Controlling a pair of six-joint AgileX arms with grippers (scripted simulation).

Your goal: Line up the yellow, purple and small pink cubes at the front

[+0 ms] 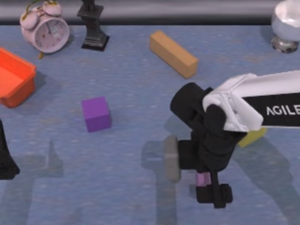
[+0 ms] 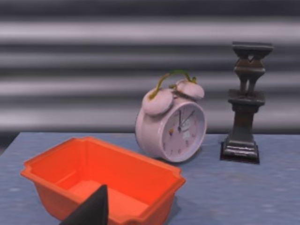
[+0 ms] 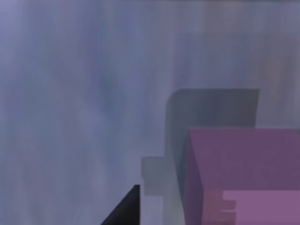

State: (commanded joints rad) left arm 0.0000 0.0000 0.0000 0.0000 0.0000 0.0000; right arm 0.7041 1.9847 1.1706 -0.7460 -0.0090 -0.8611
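The small pink cube (image 1: 202, 178) sits near the table's front, right of centre, and fills the lower right corner of the right wrist view (image 3: 243, 164). My right gripper (image 1: 209, 185) hangs over it and is open. The one fingertip (image 3: 127, 208) that shows stands apart from the cube's side, with bare table between them. The purple cube (image 1: 96, 114) rests alone left of centre. Only a corner of the yellow cube (image 1: 253, 137) shows from under my right arm. My left gripper (image 1: 5, 165) is parked at the left edge, open, with one fingertip (image 2: 93, 208) in its wrist view.
An orange bin (image 1: 16, 77) stands at the left, with a pink alarm clock (image 1: 45, 29) and a dark statuette (image 1: 93, 26) behind it. A long tan block (image 1: 173, 53) lies at the back centre and a glass globe (image 1: 287, 26) at the back right. A grey rounded part of my right gripper shows beside the pink cube.
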